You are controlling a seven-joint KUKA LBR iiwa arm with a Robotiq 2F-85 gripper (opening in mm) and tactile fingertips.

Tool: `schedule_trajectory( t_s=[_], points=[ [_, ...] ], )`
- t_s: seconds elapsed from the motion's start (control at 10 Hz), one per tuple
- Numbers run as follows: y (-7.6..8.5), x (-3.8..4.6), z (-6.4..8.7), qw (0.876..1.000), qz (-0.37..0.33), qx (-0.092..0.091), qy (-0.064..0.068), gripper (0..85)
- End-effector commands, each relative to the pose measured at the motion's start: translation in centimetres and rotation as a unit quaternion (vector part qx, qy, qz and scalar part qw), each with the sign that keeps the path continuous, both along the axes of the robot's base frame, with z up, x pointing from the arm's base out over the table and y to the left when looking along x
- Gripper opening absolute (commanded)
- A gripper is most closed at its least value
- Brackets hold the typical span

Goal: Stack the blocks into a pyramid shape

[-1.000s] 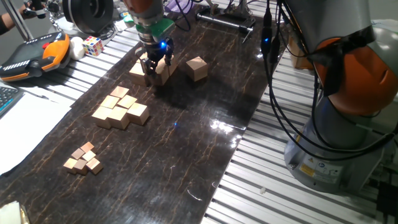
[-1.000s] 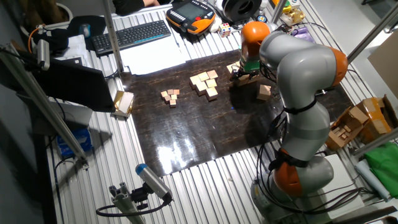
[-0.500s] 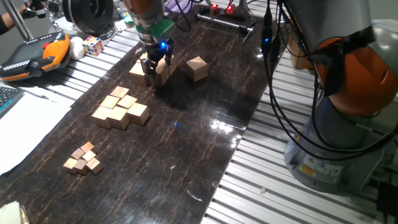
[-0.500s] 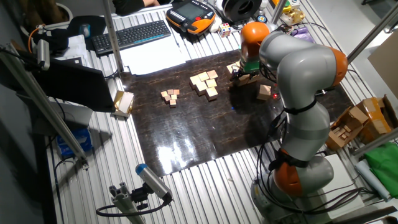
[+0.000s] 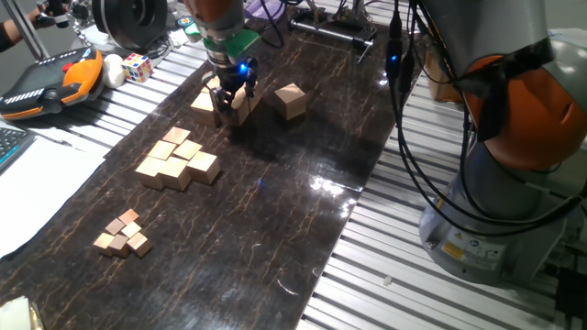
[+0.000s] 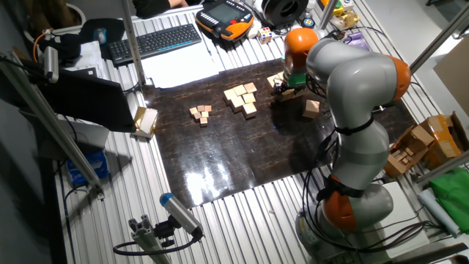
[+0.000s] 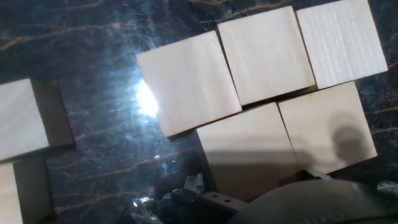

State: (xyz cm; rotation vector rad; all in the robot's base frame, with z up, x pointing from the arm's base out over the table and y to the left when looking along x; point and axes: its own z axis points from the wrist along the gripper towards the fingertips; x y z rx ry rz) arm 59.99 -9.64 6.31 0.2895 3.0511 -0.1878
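1. Blocks [image 5: 229, 105] cluster at the far end of the dark mat [image 5: 275, 211] on the bench; five lie edge to edge in the hand view.
2. One block [image 5: 291, 100] sits apart, right of the cluster.
3. Hand [image 5: 229, 103] is down at the cluster, fingers straddling a block; can't tell whether it grips.
4. Smaller cubes [image 5: 179, 158] lie nearer the camera than the cluster.

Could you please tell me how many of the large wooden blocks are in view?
12 blocks that I can tell: five packed beneath the pincer, three in one row, two beside; six in another cluster; one alone on the mat. Others may be hidden.
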Motion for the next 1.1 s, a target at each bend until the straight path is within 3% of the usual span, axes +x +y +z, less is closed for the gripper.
schedule_trajectory(
  t_s=[0.0, 1.0],
  points=[
    [0.0, 0.00, 0.0, 1.000, 0.000, 0.000, 0.000, 77.7],
    [1.6, 0.09, -0.2, 1.000, -0.015, 0.001, -0.003, 77.0]
  ],
)
